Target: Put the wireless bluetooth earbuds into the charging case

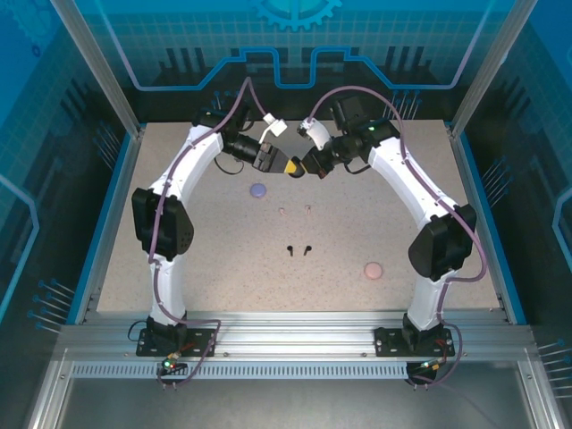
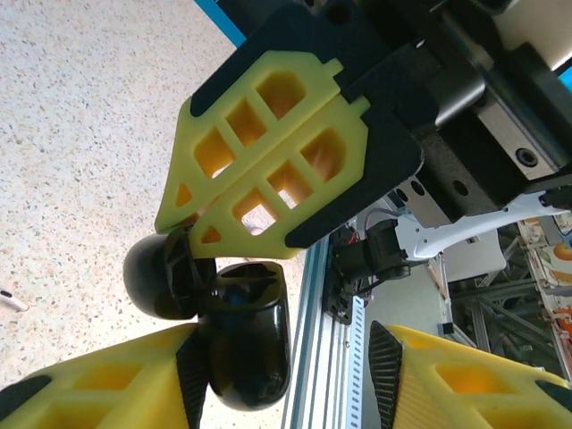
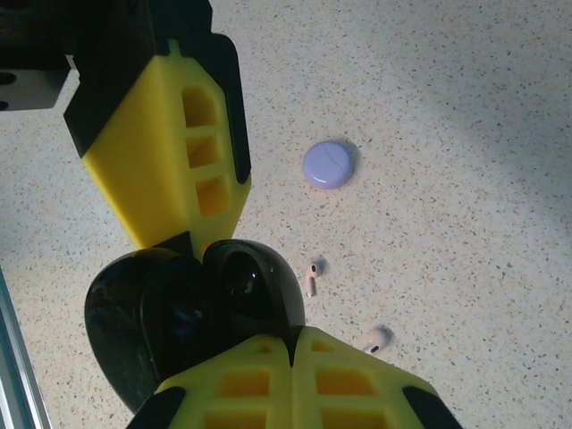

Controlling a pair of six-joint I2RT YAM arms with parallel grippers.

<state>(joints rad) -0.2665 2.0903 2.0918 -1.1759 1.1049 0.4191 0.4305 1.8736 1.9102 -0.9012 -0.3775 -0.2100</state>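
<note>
A black charging case (image 2: 246,344) hangs open in the air at the back centre, its lid (image 3: 259,281) folded back. My right gripper (image 3: 292,332) is shut on the lid's edge and also appears from above (image 1: 297,168). My left gripper (image 2: 286,332) is open, and the case body leans on its left pad (image 2: 192,375) while the other finger stands well apart. Two black earbuds (image 1: 298,249) lie on the table in the middle. Two pale pink earbuds (image 3: 313,277) lie below the case. The lavender earbuds are hidden.
A shut lavender case (image 1: 259,189) lies left of centre, and is also below the right wrist (image 3: 329,164). A shut pink case (image 1: 374,269) lies at the right front. An aluminium frame rail (image 2: 326,340) runs past the left gripper.
</note>
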